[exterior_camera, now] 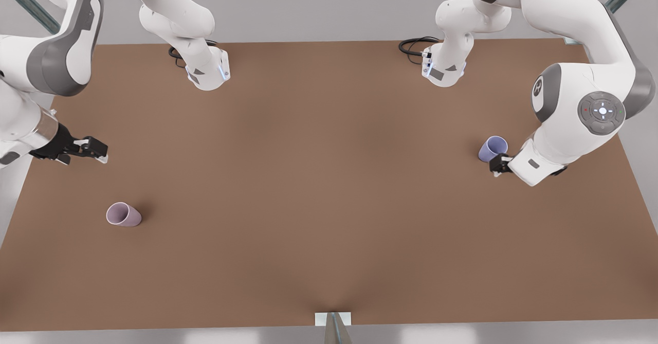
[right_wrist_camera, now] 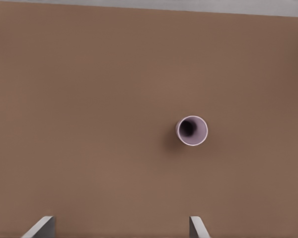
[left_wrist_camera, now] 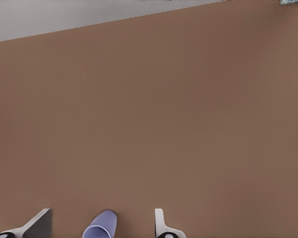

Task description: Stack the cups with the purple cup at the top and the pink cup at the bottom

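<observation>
The pink cup (exterior_camera: 123, 214) stands upright on the brown table (exterior_camera: 329, 179) at the front view's left; the right wrist view looks down into the pink cup (right_wrist_camera: 191, 131). My right gripper (exterior_camera: 97, 151) hovers open behind it, apart from it, with nothing between its fingertips (right_wrist_camera: 42, 225). At the front view's right stands the purple cup (exterior_camera: 493, 148). My left gripper (exterior_camera: 497, 165) is right at it and open. In the left wrist view the purple cup (left_wrist_camera: 100, 226) sits between the spread fingers (left_wrist_camera: 161, 225) without touching them.
Both arm bases (exterior_camera: 208, 71) (exterior_camera: 443, 69) with black cables stand at the table's far edge. A small grey post (exterior_camera: 333, 323) sits at the near edge in the middle. Bare brown tabletop stretches between the two cups.
</observation>
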Controlling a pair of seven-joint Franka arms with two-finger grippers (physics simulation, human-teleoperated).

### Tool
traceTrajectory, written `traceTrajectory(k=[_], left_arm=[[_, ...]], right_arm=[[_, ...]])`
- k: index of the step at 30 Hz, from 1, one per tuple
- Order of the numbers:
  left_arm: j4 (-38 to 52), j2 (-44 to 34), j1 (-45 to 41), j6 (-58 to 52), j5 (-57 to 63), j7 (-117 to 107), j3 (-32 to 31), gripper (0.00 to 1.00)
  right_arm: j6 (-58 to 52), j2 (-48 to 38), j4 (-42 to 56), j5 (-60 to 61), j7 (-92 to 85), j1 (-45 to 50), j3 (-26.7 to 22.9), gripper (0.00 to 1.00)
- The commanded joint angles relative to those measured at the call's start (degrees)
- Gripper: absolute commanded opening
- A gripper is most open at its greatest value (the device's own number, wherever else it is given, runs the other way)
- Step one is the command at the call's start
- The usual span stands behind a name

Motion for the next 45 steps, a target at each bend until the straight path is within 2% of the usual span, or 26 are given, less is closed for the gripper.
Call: traceTrajectory(k=[1, 4, 7, 10, 12, 17, 20, 22, 26, 28, 45], left_arm=[[0.0, -0.1, 0.0, 0.9, 0.1, -1.6, 0.0, 1.00], [-0.1, 0.0, 0.0, -0.5, 0.1, -1.3, 0.0, 1.00], [-0.1, 0.4, 0.0, -0.6, 0.1, -1.3, 0.0, 1.00], [-0.1, 1.0, 0.0, -0.6, 0.1, -1.5, 0.0, 1.00], [-0.1, 1.0, 0.0, -0.6, 0.1, -1.5, 0.0, 1.00], [-0.1, 0.9, 0.0, -1.6, -0.5, -1.7, 0.1, 1.00], [0.0, 0.8, 0.0, -1.6, -0.9, -1.9, 0.2, 1.00], [0.0, 0.4, -0.1, -2.7, -1.6, -2.1, 0.3, 1.00], [0.0, 0.6, -0.1, -2.6, -1.6, -2.0, 0.3, 1.00], [0.0, 0.7, -0.1, -2.7, -1.6, -2.1, 0.3, 1.00], [0.0, 1.2, 0.0, -2.6, -1.5, -2.1, 0.3, 1.00]], right_arm=[[0.6, -0.3, -0.2, 1.5, -3.5, -0.2, 0.0, 1.00], [0.2, 1.3, -0.8, 1.5, -5.5, -2.0, -0.4, 1.00], [3.4, 4.6, -2.9, 2.3, -9.4, -2.1, -3.3, 1.00], [14.2, 4.0, -13.8, 3.7, -18.7, -2.6, -7.8, 1.00], [14.6, 4.7, -14.1, 3.7, -18.5, -2.2, -8.0, 1.00], [26.3, 12.7, -15.6, 4.0, -23.9, -2.8, -9.4, 1.00], [29.6, 19.3, -11.9, 6.2, -29.4, -2.6, -13.4, 1.00], [33.7, 23.6, -10.3, 12.4, -37.0, -1.9, -17.3, 1.00], [36.4, 27.6, -8.9, 13.9, -37.8, -2.0, -17.4, 1.00], [40.2, 27.9, -10.0, 20.6, -39.9, -1.9, -17.7, 1.00], [40.1, 29.1, -15.4, 19.9, -40.7, -1.5, -17.9, 1.00]])
